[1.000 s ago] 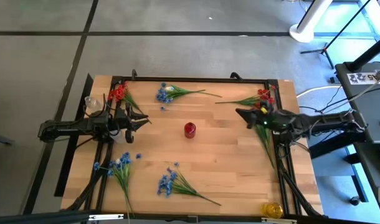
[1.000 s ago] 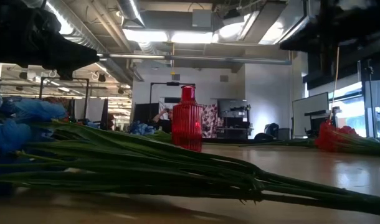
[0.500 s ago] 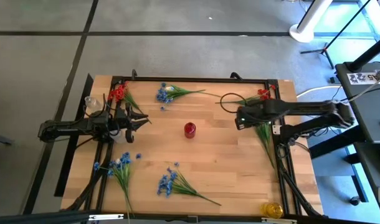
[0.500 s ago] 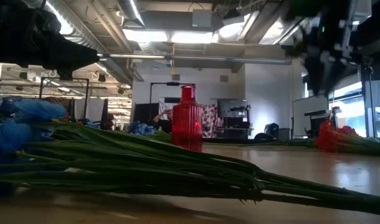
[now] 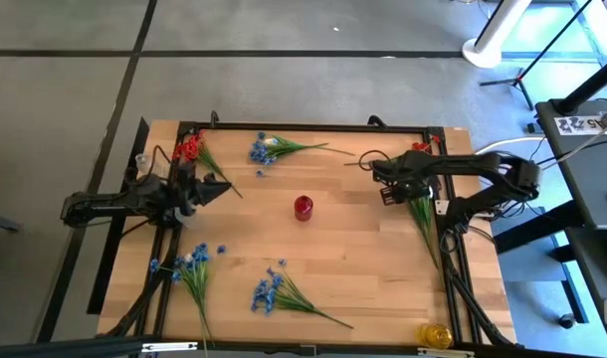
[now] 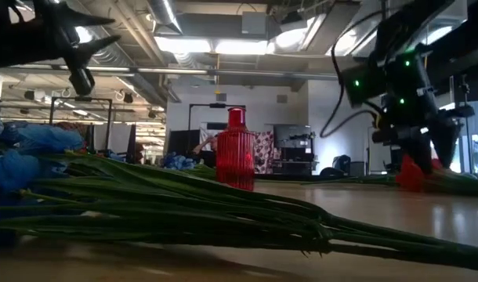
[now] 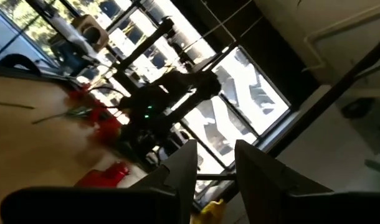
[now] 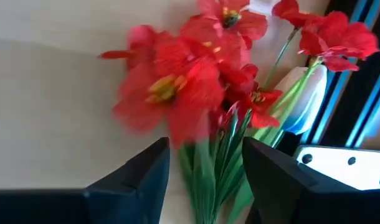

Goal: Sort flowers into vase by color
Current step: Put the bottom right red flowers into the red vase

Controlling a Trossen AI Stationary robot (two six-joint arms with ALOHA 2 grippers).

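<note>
I am reaching my right claw (image 5: 386, 179) over the red sprig (image 8: 190, 81) lying near the worktop's far right corner, fingers (image 8: 146, 174) standing apart and straddling its green stems just below the blooms. In my judgement this is the approach to a pick: the sprig is lying flat on the wood, not yet gripped. Next I am going to need to drop lower, close on the bunched stems rather than the soft petals, and carry it to the red vase (image 5: 303, 207) standing upright at the worktop's middle. That vase is narrow-necked and ribbed, so the thin, springy stems will need threading in end first. My left claw (image 5: 206, 189) is rising and turning near the left edge, fingers parted and holding nothing. Blue sprigs (image 5: 272, 291) are lying along the near edge.
</note>
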